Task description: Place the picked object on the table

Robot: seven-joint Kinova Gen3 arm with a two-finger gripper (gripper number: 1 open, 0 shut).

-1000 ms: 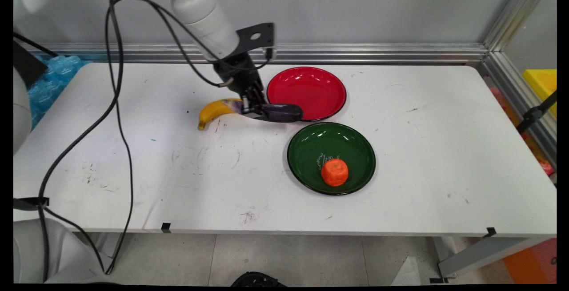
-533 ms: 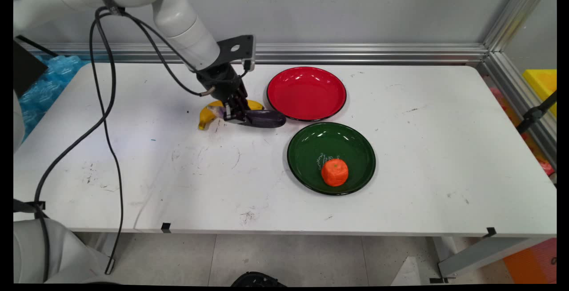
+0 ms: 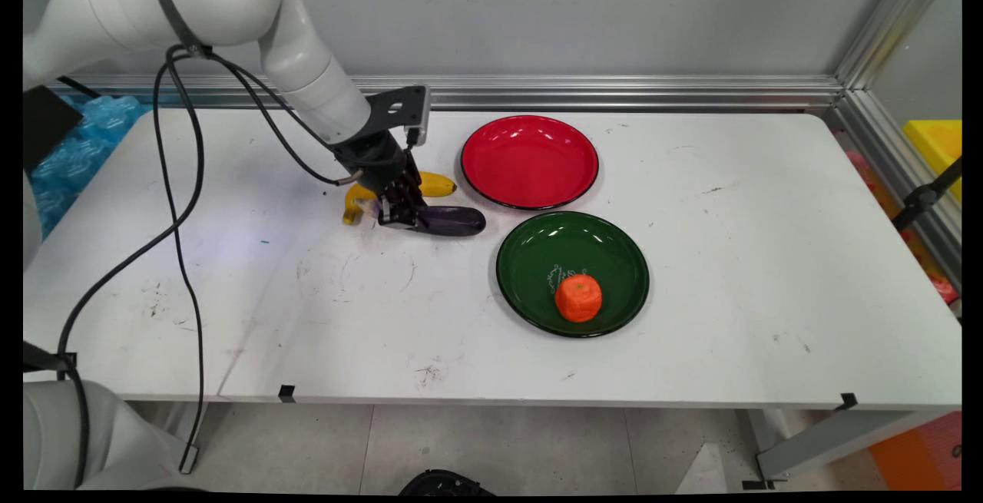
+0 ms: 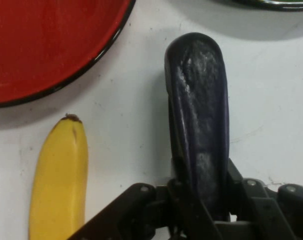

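My black gripper [image 3: 399, 215] is shut on the stem end of a dark purple eggplant [image 3: 449, 220], which lies low over the white table [image 3: 307, 296], pointing right. In the hand view the eggplant [image 4: 199, 115] runs up from between the fingers. A yellow banana [image 3: 430, 184] lies just behind the gripper, partly hidden by it, and shows beside the eggplant in the hand view [image 4: 59, 175]. The red plate [image 3: 530, 161] is to the right of the banana, its rim [image 4: 99, 55] at the hand view's upper left.
A green plate [image 3: 537, 257] holding an orange fruit [image 3: 577, 297] sits right of the eggplant's tip. Black cables [image 3: 184, 219] hang from the arm over the table's left part. An aluminium rail [image 3: 614, 92] runs along the back edge.
The gripper has carried the eggplant left and towards the near side, away from the red plate's rim and down towards the table. More of the banana's right end now shows behind the gripper.
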